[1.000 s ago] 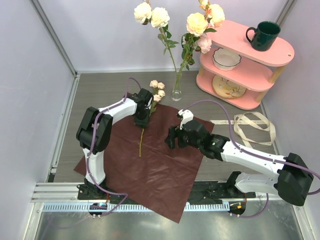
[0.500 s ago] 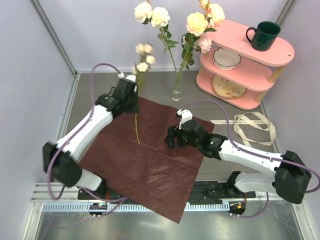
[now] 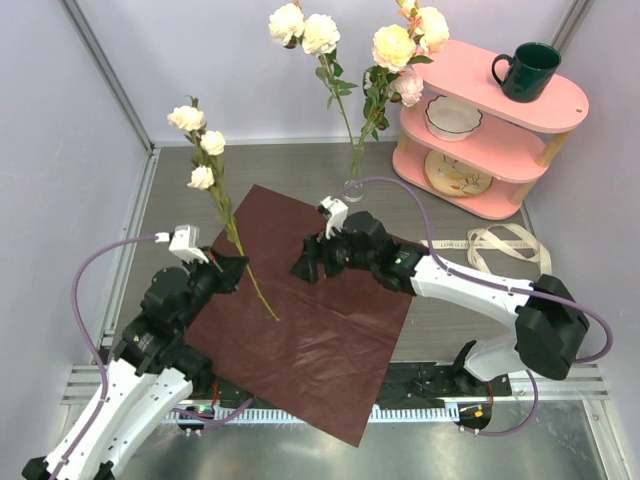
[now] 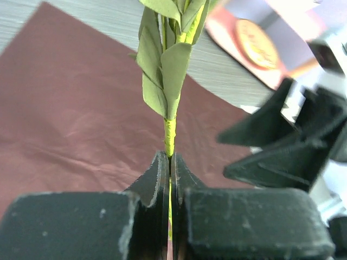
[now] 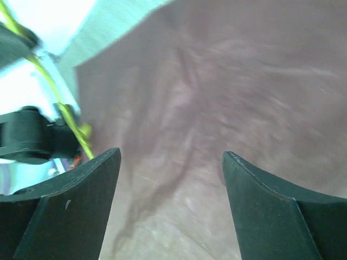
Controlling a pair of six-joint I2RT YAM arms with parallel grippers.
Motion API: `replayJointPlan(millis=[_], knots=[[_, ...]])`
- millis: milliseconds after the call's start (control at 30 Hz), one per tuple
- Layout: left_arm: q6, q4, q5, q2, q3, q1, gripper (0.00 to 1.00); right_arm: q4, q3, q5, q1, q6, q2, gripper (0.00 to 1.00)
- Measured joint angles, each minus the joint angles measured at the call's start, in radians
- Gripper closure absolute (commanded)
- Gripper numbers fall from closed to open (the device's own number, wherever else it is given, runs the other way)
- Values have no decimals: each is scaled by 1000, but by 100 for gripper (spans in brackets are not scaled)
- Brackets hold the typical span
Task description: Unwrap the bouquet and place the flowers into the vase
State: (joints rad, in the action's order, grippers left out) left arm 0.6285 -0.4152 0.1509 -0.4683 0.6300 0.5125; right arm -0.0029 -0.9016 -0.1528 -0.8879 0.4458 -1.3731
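The unwrapping looks finished. The maroon wrapping paper (image 3: 330, 300) lies spread flat on the worktop (image 3: 280, 165), and the beige ribbon (image 3: 510, 255) sits loose at about 3 o'clock from it, well apart. The clear glass vase (image 3: 354, 172) stands just past the paper's far edge, at 1 o'clock. Several large cream and pink roses (image 3: 395, 47) stand in it, so part of the filling is done as well.

One more rose stem (image 3: 222, 205) is in hand, a thin leafy spray with three small cream blooms. The left gripper (image 3: 232, 266), at the paper's 9 o'clock edge, is clamped fully shut on its lower part. In the wrist view the jaws are pressed together, with the green stem rising from between them. The spray is clear of the paper and leans toward 11 o'clock. Its blooms are well apart from the vase and its cut end hangs over the paper.

The right gripper (image 3: 303, 268) hovers over the middle of the paper, jaws spread wide with nothing between them. Its own camera shows only blurred maroon paper between the fingers (image 5: 76, 189).

By my judgement, what remains is to carry this spray across toward 1 o'clock, stand it upright and thread the cut end into the vase's narrow neck. I can see no other loose flowers on the paper. The pink shelf (image 3: 500, 150) at 2 o'clock, with its green mug (image 3: 525, 70) and white bowl (image 3: 452, 117), plays no part.
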Motion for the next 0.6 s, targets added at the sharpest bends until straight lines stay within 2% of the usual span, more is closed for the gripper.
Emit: replayJointPlan(millis=[100, 200, 367, 467, 567, 600], knots=[[5, 76, -135, 108, -96, 0, 100, 67, -90, -136, 0, 0, -63, 18], [3, 105, -261, 109, -110, 0, 100, 127, -151, -227, 0, 7, -100, 20], [-17, 117, -418, 39, -100, 1, 100, 213, -244, -308, -1, 33, -145, 34], [-36, 111, -467, 2, -84, 1, 100, 236, -267, -307, -2, 36, -148, 48], [-47, 111, -496, -10, -71, 1, 100, 247, -269, -288, -2, 34, -147, 71], [-55, 111, -506, -10, -68, 1, 100, 245, -269, -274, -3, 32, -147, 85]])
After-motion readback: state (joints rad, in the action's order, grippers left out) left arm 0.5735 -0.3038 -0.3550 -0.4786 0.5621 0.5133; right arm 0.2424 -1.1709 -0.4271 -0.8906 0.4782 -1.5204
